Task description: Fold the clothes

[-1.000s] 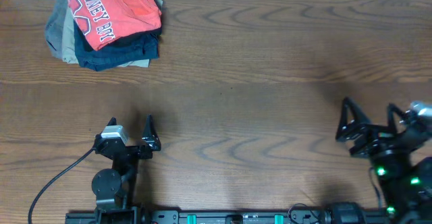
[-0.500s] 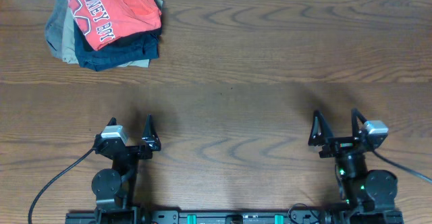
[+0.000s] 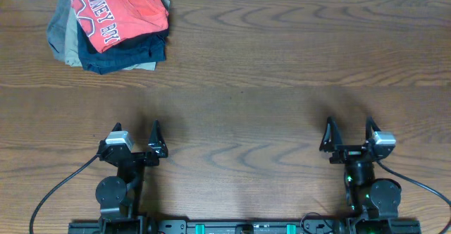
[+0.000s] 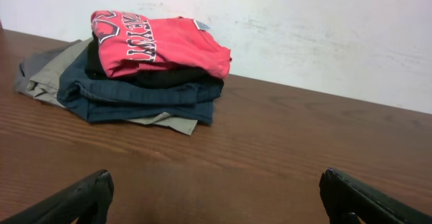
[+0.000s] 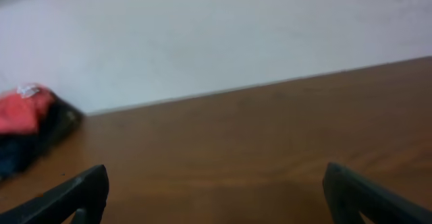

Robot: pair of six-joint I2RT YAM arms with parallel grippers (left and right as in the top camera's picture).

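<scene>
The clothes, a coral-red T-shirt (image 3: 120,10) with white-outlined lettering, lie folded on top of a stack at the table's far left corner. The left wrist view shows the shirt (image 4: 162,43) and its white neck label from the front. In the right wrist view a blurred bit of the red shirt (image 5: 19,110) sits at the left edge. My left gripper (image 3: 136,130) stands open near the front edge, far from the stack, nothing between its fingers. My right gripper (image 3: 348,127) is open too, at the front right, over bare wood.
Under the shirt lie folded black, navy (image 3: 123,56) and tan (image 3: 65,40) garments. The wooden table (image 3: 268,86) ends at a white wall (image 4: 324,28) behind the stack. A black cable (image 3: 60,188) trails from the left arm's wrist camera.
The right arm has swung in from the right edge to the front right and now points straight ahead. The left arm and the stack have not moved.
</scene>
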